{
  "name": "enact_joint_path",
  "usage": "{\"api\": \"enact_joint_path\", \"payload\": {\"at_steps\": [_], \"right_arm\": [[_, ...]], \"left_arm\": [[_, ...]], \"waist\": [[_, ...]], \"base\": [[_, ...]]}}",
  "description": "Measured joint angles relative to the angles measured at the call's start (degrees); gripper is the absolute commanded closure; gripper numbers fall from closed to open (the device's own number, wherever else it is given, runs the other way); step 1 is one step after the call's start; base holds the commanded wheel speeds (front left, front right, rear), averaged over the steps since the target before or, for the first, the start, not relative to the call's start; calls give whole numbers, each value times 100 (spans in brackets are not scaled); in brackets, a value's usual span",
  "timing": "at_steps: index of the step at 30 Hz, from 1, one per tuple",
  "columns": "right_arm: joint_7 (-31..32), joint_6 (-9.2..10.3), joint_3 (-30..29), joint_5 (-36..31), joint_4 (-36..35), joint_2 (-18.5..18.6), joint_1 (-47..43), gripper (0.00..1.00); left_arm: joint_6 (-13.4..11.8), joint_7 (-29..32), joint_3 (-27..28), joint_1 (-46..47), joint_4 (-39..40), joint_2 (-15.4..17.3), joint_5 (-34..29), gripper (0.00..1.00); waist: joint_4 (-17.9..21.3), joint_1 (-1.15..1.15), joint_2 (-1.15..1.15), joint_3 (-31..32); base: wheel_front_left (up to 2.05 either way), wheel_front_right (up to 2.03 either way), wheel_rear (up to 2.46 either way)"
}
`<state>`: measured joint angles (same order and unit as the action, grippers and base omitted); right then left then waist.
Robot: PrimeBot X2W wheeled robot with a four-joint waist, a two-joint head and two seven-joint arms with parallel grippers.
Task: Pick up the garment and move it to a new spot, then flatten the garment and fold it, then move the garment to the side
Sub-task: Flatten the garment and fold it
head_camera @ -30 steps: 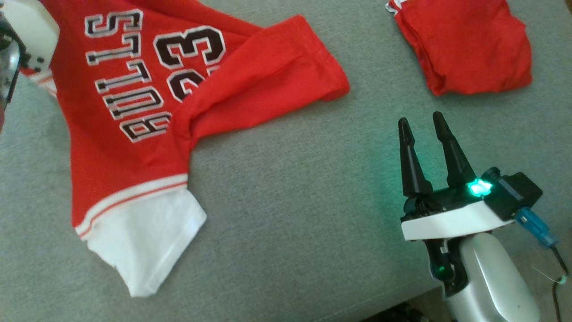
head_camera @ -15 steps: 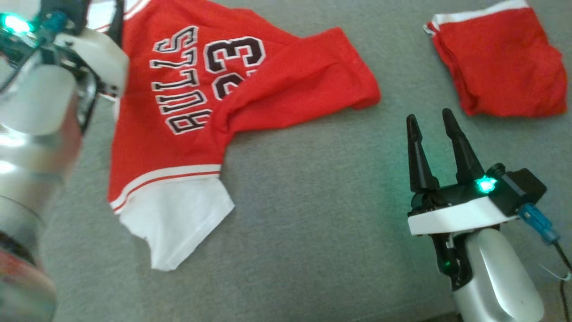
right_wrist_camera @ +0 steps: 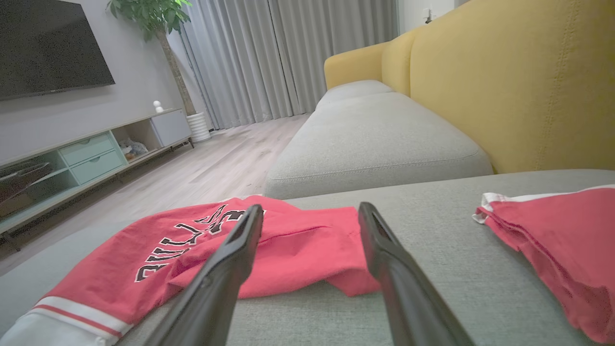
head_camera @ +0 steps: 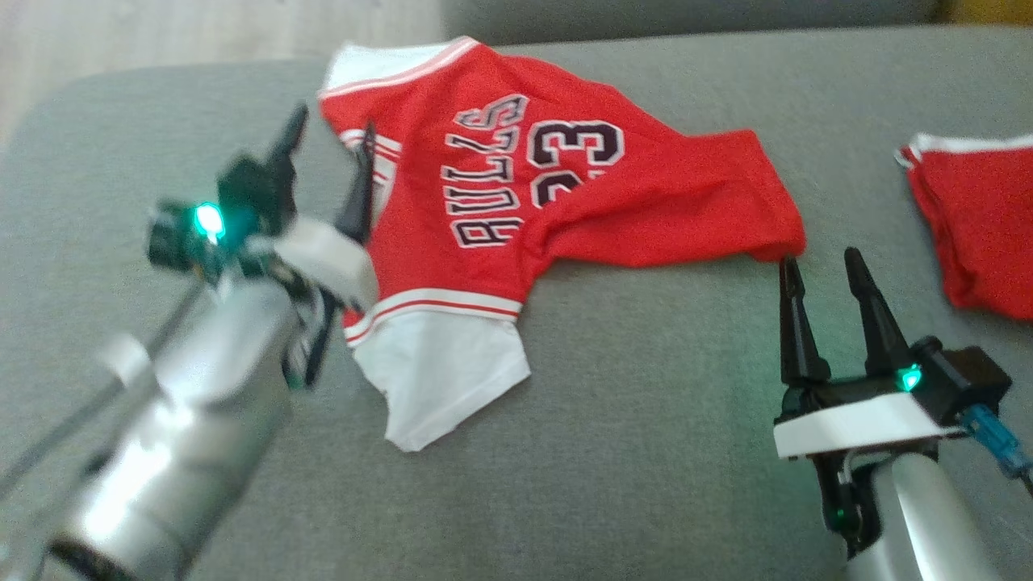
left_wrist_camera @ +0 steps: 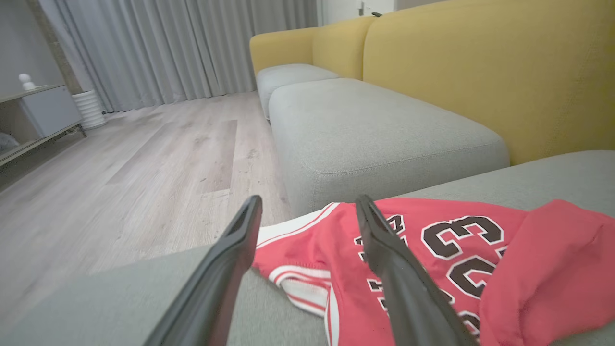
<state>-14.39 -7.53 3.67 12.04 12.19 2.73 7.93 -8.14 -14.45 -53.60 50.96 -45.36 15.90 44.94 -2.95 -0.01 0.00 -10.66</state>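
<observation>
The garment (head_camera: pixel 516 202) is a red jersey with "BULLS 23" lettering and white sleeves. It lies rumpled on the grey sofa cushion (head_camera: pixel 646 420), one red side folded over the number. My left gripper (head_camera: pixel 335 121) stands open at the garment's left edge, one finger over the striped trim and nothing between the fingers. The left wrist view has the open left gripper (left_wrist_camera: pixel 308 199) just above the garment (left_wrist_camera: pixel 456 250). My right gripper (head_camera: pixel 820 258) is open and empty, just short of the garment's right end. From the right wrist, the right gripper (right_wrist_camera: pixel 311 207) points at the garment (right_wrist_camera: pixel 298 245).
A second red garment (head_camera: pixel 976 226) lies folded at the cushion's right edge, seen too as the folded red garment (right_wrist_camera: pixel 552 235). Beyond are another grey cushion (left_wrist_camera: pixel 375 129), the yellow sofa back (left_wrist_camera: pixel 480 72), wooden floor (left_wrist_camera: pixel 144 158) and a TV cabinet (right_wrist_camera: pixel 86 154).
My left gripper has opened and let go of the garment's edge, which now rests on the cushion. The head camera has swung, shifting the whole picture. The right gripper stays open.
</observation>
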Motion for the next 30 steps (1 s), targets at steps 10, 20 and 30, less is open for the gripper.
{"api": "enact_joint_path", "payload": {"at_steps": [10,20,30], "right_arm": [[0,0,-56,-1,112,-3,-327,0],[257,0,-230,-45,328,-4,-160,0],[1413,0,-1536,-12,1671,2,1577,0]], "left_arm": [[-1012,0,1187,-2718,2323,134,-539,0],[-825,0,1926,-3432,2918,-202,-1154,0],[-532,0,2078,-3343,2710,-492,-1473,0]], "waist": [[-549,-1,0,470],[-721,0,0,299],[-780,2,0,-129]], "base": [[0,0,0],[0,0,0],[0,0,0]]}}
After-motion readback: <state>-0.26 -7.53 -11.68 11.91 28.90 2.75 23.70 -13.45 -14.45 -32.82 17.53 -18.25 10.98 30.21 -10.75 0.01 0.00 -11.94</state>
